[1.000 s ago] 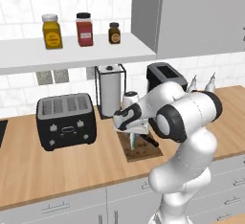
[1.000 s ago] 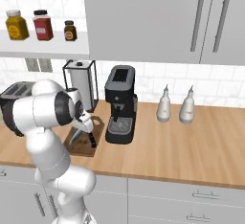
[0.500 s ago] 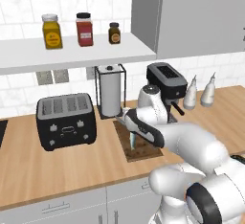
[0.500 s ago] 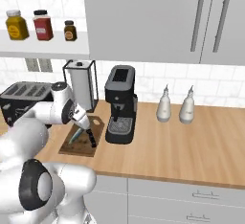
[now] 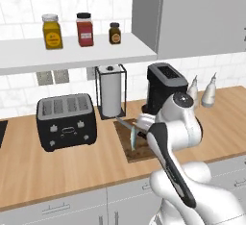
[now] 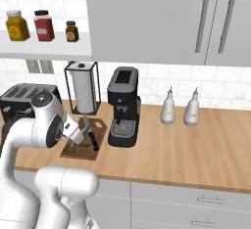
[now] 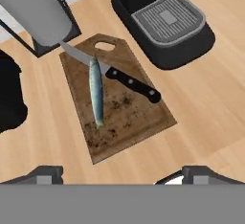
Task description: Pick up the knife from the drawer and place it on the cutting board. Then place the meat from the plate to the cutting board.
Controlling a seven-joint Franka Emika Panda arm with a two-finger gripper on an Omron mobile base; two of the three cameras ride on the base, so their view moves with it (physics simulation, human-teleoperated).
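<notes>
The dark brown cutting board point(image 7: 131, 120) lies on the wooden counter between the paper towel holder and the coffee machine. The knife point(image 7: 133, 84) rests across the board's far half, black handle toward the coffee machine and blade tip past the board's edge. The meat point(image 7: 96, 94), a slim grey-blue fish, lies lengthwise on the board over the blade. My gripper point(image 7: 127, 174) hovers above the board's near edge, open, with nothing between its fingers. The board point(image 5: 140, 153), the meat point(image 5: 133, 136) and the knife point(image 6: 94, 141) also show from the base. The drawer and the plate are out of view.
A black coffee machine point(image 5: 163, 87) stands right of the board and a paper towel holder point(image 5: 110, 92) behind it. The black toaster point(image 5: 67, 120) sits to the left. Two pale bottles point(image 6: 179, 108) stand at the back right. Spice jars point(image 5: 84, 29) sit on the shelf above.
The gripper has opened wide and let the meat go onto the board. The hand has drawn up and back from the board, and the elbow has swung round.
</notes>
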